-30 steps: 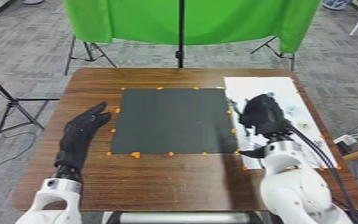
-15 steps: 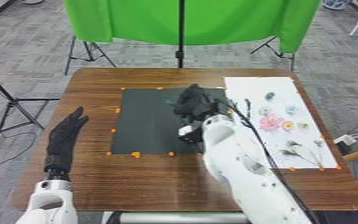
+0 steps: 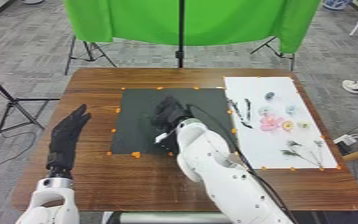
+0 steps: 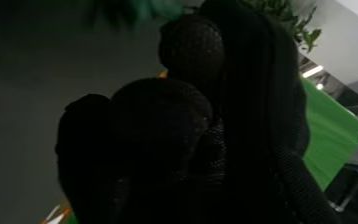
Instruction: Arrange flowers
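My right hand is over the dark square board. In the right wrist view its glove has curled fingers, with green leaves at the fingertips; the stem is hidden by the glove. On the white sheet to the right lie a pink flower, a yellow flower, a pale blue flower, a dark bloom, dark stems and thin green sprigs. Left of the board, my left hand is held with straight fingers.
Orange marks line the edges of the board and sheet on the brown table. Behind the table stand a green cloth and a black stand pole. Another black stand is at the left.
My right hand has moved left from over the white sheet to over the dark board, uncovering the flowers. My left hand has shifted slightly left and away from the board.
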Available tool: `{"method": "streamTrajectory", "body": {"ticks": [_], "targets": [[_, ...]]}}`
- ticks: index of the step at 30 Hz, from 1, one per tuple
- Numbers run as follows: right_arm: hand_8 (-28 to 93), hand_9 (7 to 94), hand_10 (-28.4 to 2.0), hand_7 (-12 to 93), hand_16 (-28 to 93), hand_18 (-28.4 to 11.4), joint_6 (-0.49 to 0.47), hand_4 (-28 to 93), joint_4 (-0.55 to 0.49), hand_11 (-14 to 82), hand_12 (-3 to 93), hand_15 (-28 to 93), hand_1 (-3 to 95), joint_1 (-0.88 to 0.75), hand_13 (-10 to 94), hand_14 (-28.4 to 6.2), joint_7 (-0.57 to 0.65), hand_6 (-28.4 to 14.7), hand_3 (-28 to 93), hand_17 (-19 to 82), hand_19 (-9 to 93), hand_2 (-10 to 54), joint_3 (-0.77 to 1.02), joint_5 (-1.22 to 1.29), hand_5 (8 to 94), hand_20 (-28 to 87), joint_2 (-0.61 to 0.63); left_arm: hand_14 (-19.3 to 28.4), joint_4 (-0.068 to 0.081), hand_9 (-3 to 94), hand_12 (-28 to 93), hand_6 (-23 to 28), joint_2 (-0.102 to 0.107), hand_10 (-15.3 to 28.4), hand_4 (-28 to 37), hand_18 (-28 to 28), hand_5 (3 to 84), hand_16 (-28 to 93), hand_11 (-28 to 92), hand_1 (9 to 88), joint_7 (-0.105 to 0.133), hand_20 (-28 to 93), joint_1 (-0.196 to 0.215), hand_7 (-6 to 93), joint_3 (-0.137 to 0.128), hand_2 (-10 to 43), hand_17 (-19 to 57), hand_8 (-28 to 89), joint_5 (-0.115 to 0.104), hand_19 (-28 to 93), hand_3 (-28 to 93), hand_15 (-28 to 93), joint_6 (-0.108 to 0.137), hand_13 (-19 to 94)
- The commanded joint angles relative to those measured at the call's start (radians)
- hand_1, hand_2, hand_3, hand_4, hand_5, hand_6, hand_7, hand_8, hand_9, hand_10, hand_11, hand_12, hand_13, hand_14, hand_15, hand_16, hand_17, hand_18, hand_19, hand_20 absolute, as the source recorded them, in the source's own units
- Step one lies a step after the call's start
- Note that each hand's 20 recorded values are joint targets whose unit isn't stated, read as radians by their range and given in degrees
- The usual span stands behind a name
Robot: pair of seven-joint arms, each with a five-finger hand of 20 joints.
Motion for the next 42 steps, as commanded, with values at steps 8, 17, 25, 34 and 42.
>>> {"method": "streamTrajectory", "body": {"ticks": [8,17,25,34,42], "targets": [[27,92.4,-10.7,36,26,-0.9,0.048,54,0.02,22.8,51.7,58,92.6,0.008,94,-0.7,0.056,-3.3,-28,76,87,-9.5,-0.046,0.15,75.6,43,-0.038,9.8,0.002,40.3,9,2.4,0.012,11.5,-28.3,8.0,40.4,-2,8,17.5,-0.03,15,-0.027,3.4,0.033,6.6,5.4,-6,-0.01,1,66,7,-0.027,27],[28,90.9,-12.1,34,25,-1.4,0.047,25,0.035,27.2,47.1,58,90.2,0.008,94,-1.4,0.045,-4.1,-28,77,84,-9.5,-0.036,0.162,75.8,43,-0.039,10.1,-0.005,39.6,10,2.7,0.01,11.5,-28.3,8.4,39.7,-2,7,18.6,-0.038,15,-0.013,2.6,0.024,4.4,5.0,-6,-0.02,1,67,7,-0.025,26],[-4,88.8,-14.7,38,23,-2.2,0.003,93,0.003,36.0,33.9,59,58.8,0.001,94,-2.6,-0.02,-5.1,-28,77,85,-9.5,-0.019,0.127,75.8,42,-0.006,10.4,-0.007,38.2,11,2.8,-0.007,11.4,-28.3,8.6,39.1,-1,6,19.5,-0.025,15,-0.004,1.5,0.022,2.6,4.7,-5,-0.019,1,67,6,-0.026,25],[-6,83.1,-18.0,16,34,-6.6,-0.376,-17,-0.162,37.5,32.9,55,11.4,-0.032,92,-5.8,-0.046,-5.6,85,72,93,3.2,-0.031,-0.075,74.8,39,0.125,10.4,-0.013,38.2,12,3.1,-0.014,11.3,-28.3,8.6,38.9,0,6,19.9,-0.032,16,0.02,0.8,0.005,2.5,4.6,-4,-0.022,1,67,7,-0.031,25],[-7,80.9,-18.4,13,34,-7.3,-0.44,-13,-0.128,40.5,33.1,57,6.4,-0.041,91,-6.1,-0.036,-5.4,88,71,93,7.3,-0.034,-0.082,69.0,41,0.093,10.3,-0.006,37.4,13,3.5,-0.012,11.4,-28.3,8.7,39.0,1,6,20.1,-0.037,16,-0.004,1.4,0.019,2.4,4.4,-4,-0.017,1,67,6,-0.044,25]]}}
